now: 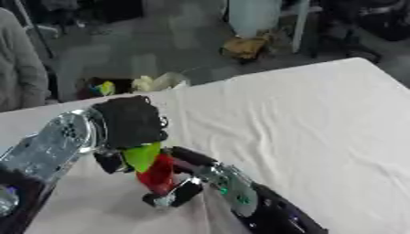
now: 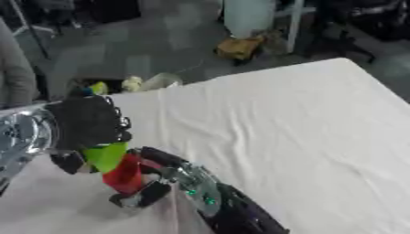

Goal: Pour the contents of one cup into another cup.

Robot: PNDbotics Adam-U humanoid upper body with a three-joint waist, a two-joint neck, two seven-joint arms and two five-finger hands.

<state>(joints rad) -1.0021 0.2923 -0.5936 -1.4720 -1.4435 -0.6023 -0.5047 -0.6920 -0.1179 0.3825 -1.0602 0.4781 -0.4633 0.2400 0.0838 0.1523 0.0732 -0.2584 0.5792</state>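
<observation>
We look down on a desk point(image 1: 304, 128) covered with a white, slightly wrinkled cloth; it fills most of both views and runs askew, its far edge rising toward the upper right. Beyond that edge lies a grey floor point(image 1: 144, 41) with some blurred clutter on it, too indistinct for us to name.

Our left arm point(image 1: 48, 146), silver and black, comes in from the left side. Our right arm point(image 1: 256, 205) comes up from the bottom edge, black with a silver section that shows small green lights.

Our left hand point(image 1: 128, 121) sits above the near-left part of the desk, its black back turned toward the camera. Its fingers are curled down around a green cup point(image 1: 142, 156), which is tipped over so that it leans down toward the right. Our right hand point(image 1: 178, 189) is just below and to the right of it. Its fingers point(image 2: 152, 192) are curled around a red cup point(image 1: 159, 176), which is held roughly upright, above the cloth.

The green cup's lower end meets the top of the red cup; the two appear to touch, though we cannot tell exactly where one rim ends and the other begins. Both cups are partly covered by the hands holding them. We cannot make out anything inside either cup, nor anything passing between them.
</observation>
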